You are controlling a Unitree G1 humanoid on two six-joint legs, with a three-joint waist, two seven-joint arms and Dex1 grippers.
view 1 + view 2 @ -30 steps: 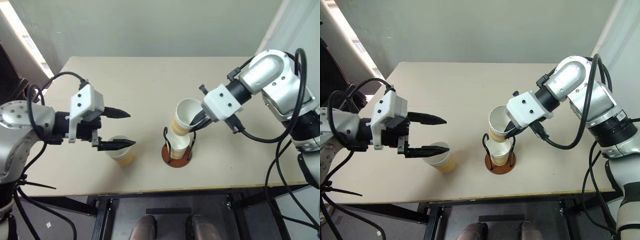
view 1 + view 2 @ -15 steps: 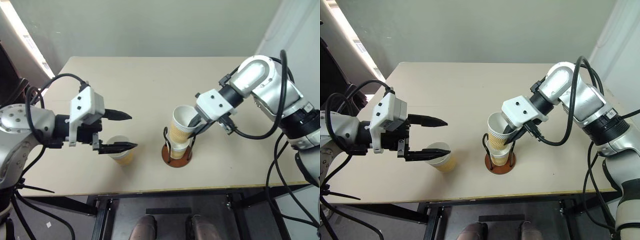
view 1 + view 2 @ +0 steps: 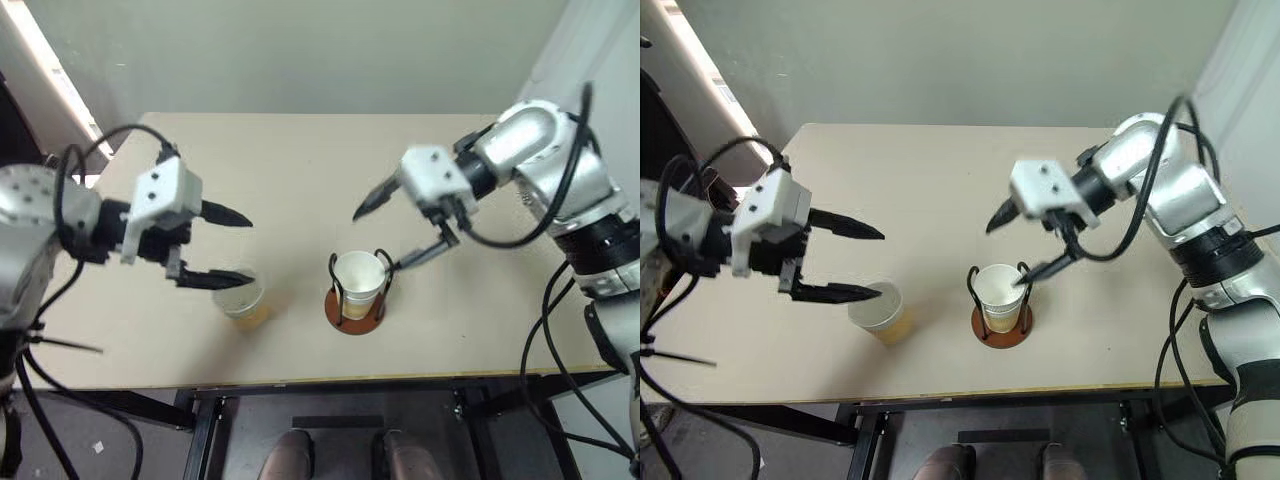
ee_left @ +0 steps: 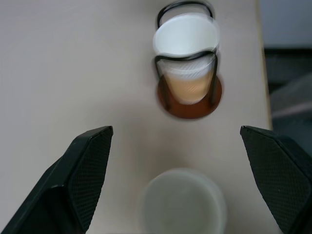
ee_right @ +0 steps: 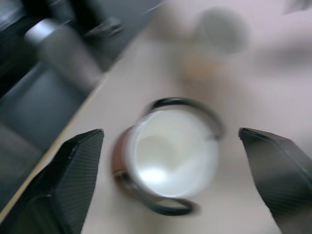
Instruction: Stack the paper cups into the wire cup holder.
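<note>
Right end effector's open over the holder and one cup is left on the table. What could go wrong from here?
1. The right end effector hangs beside the wire cup holder; its lower finger may snag a wire loop.
2. The left end effector is wide open above the last paper cup; closing off-centre may tip or crush it.

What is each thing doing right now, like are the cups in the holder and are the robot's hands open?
Stacked paper cups: upright, nested inside the holder.
Wire cup holder: standing on the table, holding the stack.
Loose paper cup: upright on the table, not held.
Left gripper: open, empty, one finger over the loose cup.
Right gripper: open, empty, above the holder.
Table: bare elsewhere.
</note>
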